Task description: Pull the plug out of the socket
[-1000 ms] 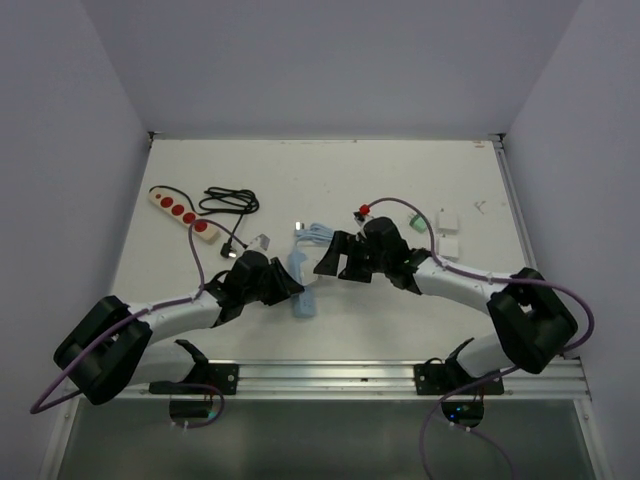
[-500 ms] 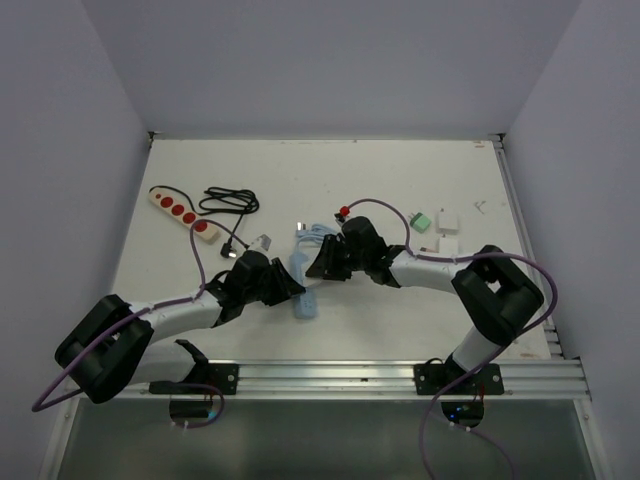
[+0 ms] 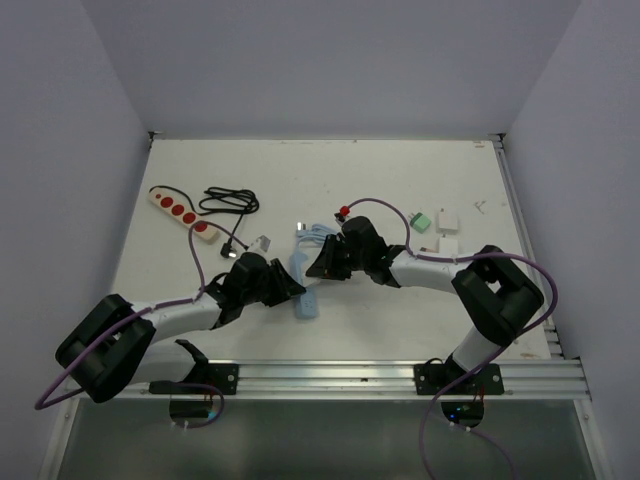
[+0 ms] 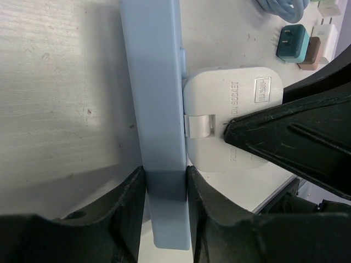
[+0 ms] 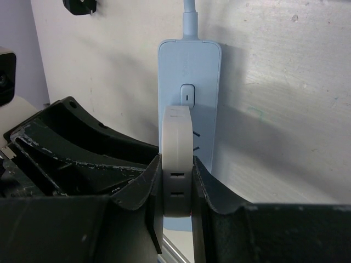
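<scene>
White plug | pinched in right hand | blue socket in left hand

Overhead, even bright light floods my white matte counter; the lilac-grey walls look flat and duller, and shadows beneath me are faint. At my left claw the pale blue plastic power strip is sharp and throws a soft grey shadow to 9 o'clock, while my black fingers at 6 o'clock go blurry. At my right claw the white plastic plug is crisp; the strip's shadow falls to 3 o'clock.
</scene>
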You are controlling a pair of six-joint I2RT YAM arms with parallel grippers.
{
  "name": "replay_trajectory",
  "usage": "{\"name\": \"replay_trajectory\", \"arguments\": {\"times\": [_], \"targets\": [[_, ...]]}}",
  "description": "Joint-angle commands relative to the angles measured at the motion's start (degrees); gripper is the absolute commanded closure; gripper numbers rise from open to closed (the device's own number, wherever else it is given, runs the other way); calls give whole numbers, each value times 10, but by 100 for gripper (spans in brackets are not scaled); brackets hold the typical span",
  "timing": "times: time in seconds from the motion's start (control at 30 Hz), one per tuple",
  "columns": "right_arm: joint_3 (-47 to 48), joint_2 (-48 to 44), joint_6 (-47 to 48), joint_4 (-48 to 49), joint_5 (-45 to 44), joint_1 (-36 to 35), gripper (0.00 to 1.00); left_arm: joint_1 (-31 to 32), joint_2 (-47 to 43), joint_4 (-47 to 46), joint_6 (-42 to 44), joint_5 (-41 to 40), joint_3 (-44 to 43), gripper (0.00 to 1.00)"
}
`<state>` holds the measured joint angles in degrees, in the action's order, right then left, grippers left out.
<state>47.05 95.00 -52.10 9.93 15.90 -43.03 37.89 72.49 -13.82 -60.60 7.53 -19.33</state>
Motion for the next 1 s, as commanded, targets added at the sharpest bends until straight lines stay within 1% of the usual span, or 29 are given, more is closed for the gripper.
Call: {"name": "replay_trajectory", "arguments": {"times": [0.0,0.2,0.27,0.37,0.4,0.43,0.47,0.5,0.57,0.6,0.63,0.97], "targets": [[19,-2,1,19,-19,-7,100,7,16,17,18,33,19,59],[18,4,-4,23,-24,-12,100,16,30,14,10,35,11,46],[18,4,-5,23,-25,-13,100,21,37,14,10,33,10,46],[18,3,-5,22,-26,-13,100,23,40,15,6,28,11,53],[18,2,-5,22,-25,-13,100,24,41,16,4,28,10,59],[17,0,-5,21,-25,-13,100,24,42,20,4,27,8,70],[16,-1,-5,21,-25,-13,100,23,46,25,2,23,7,74],[15,-3,-6,21,-24,-13,100,23,46,29,2,22,5,82],[12,-10,-7,18,-23,-13,100,24,48,36,-4,19,5,89],[12,-14,-6,18,-23,-13,100,24,48,38,-5,16,7,97],[12,-17,-6,12,-24,-13,100,23,48,42,-7,14,8,100],[-7,-53,-5,5,-15,5,100,22,77,44,-51,9,36,100]]}}
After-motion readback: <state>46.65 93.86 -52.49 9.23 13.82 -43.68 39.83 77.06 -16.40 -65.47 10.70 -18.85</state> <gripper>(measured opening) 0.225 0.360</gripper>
